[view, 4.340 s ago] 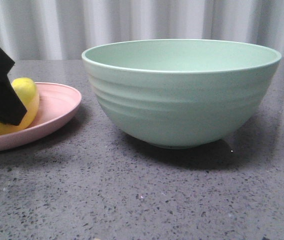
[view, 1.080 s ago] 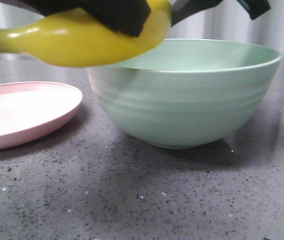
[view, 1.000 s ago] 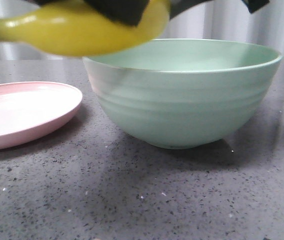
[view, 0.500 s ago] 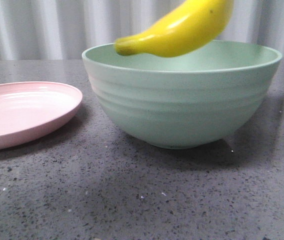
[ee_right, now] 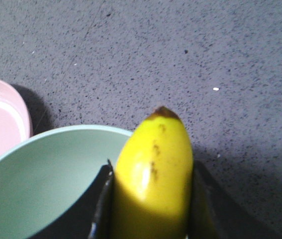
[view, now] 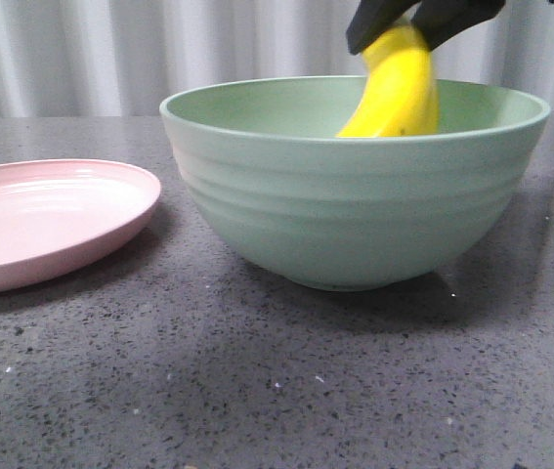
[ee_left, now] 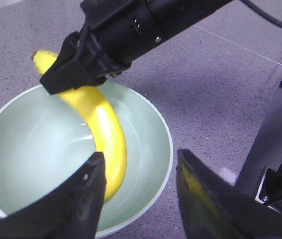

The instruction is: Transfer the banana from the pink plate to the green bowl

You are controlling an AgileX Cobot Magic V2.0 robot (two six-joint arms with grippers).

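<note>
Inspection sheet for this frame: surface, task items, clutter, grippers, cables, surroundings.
Surface: grey speckled table.
Banana: held steeply tilted, lower end down inside the bowl; contact with the bowl's inside cannot be told.
Green bowl: upright on the table.
Pink plate: bare, beside the bowl, apart from it.
Clutter: nothing seen.
Right gripper: shut on the banana's upper part.
Left gripper: open, above the bowl, holding nothing.
Cables: a dark cable beside the right arm.
Surroundings: pale curtain behind the table.

plate [view: 52, 220] left of bowl [view: 355, 186] | banana [view: 399, 88] dips into bowl
</note>
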